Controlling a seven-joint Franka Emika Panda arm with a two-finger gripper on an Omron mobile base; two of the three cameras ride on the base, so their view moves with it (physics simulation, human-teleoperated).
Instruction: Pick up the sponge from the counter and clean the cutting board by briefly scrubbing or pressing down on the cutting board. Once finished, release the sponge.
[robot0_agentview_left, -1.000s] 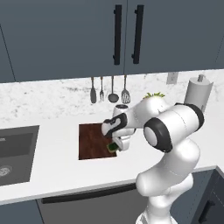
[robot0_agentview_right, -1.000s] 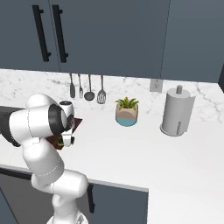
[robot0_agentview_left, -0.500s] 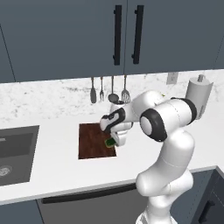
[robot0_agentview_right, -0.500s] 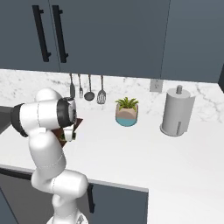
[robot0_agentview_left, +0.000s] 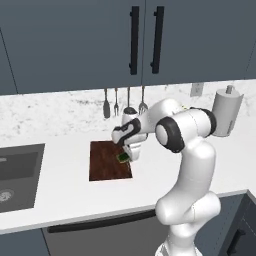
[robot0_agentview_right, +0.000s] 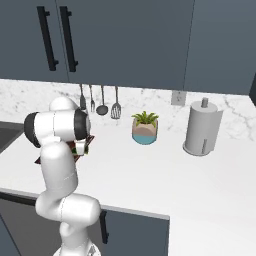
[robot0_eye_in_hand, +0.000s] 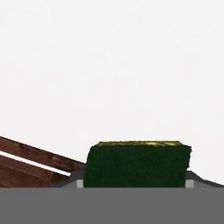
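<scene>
We have the sponge (robot0_agentview_left: 122, 158) off the worktop (robot0_agentview_left: 65, 200) and clamped in the pincer (robot0_agentview_left: 125, 157), its dark green face and thin yellow edge sitting right in front of the hand camera. In the left base view the sponge hangs over the right-hand edge of the cutting board (robot0_agentview_left: 107, 160), at about 3 o'clock on the board; we cannot tell from these pictures whether it is pressing on the wood or sitting just above it. So we judge the pick-up done and the carry to the board done or nearly so. What is left is the press or short scrub on the board, if it has not been made, and then letting the sponge go. The board lies flat on the white worktop, with the dark sink (robot0_agentview_left: 15, 172) well apart from it at 9 o'clock. Behind the board, at 12 o'clock, utensils (robot0_agentview_left: 125, 102) hang against the speckled marble backsplash (robot0_agentview_left: 50, 112). Off towards 3 o'clock stand a small potted plant (robot0_agentview_right: 145, 128) and, further along, a paper towel roll (robot0_agentview_right: 202, 131). Dark blue-grey cabinets (robot0_agentview_left: 100, 40) with long black handles run above the worktop, and more dark cabinet fronts sit below it. The worktop around the board is flat and bare, so we expect nothing to crowd the scrub.
</scene>
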